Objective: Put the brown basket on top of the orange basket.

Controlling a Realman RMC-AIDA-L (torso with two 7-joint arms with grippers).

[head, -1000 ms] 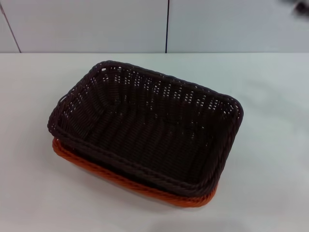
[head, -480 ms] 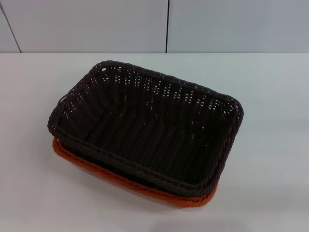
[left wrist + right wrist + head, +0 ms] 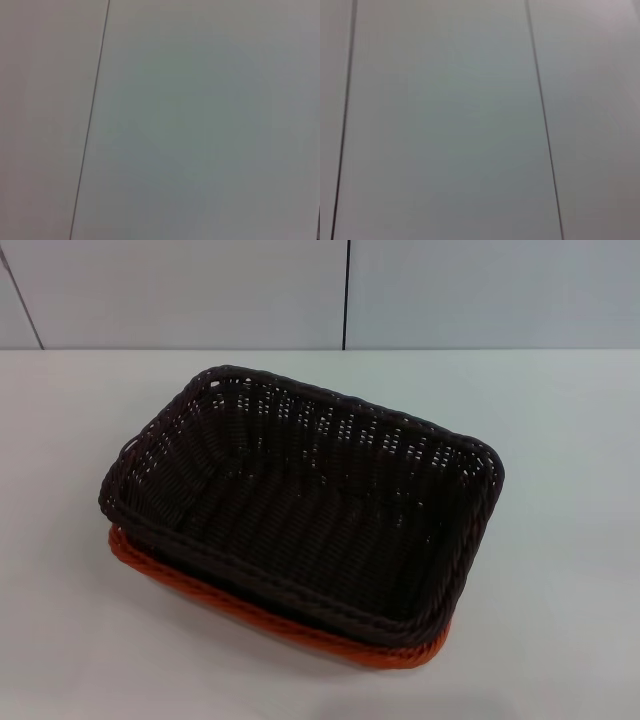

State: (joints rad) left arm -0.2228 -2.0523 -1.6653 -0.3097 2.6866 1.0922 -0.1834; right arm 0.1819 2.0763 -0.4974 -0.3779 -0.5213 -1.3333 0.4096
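Note:
The brown basket [image 3: 300, 500] is dark, woven and rectangular with a braided rim. It sits nested on top of the orange basket [image 3: 300, 632], whose bright rim shows only along the near and left edges beneath it. Both stand in the middle of the white table [image 3: 560, 440] in the head view. Neither gripper shows in any view. The left wrist view and the right wrist view show only pale wall panels with thin dark seams.
A pale panelled wall [image 3: 200, 290] with a dark vertical seam rises behind the table's far edge. Bare white tabletop lies on all sides of the stacked baskets.
A dark blurred shape at the top right corner one second ago has left the head view. The baskets have not moved.

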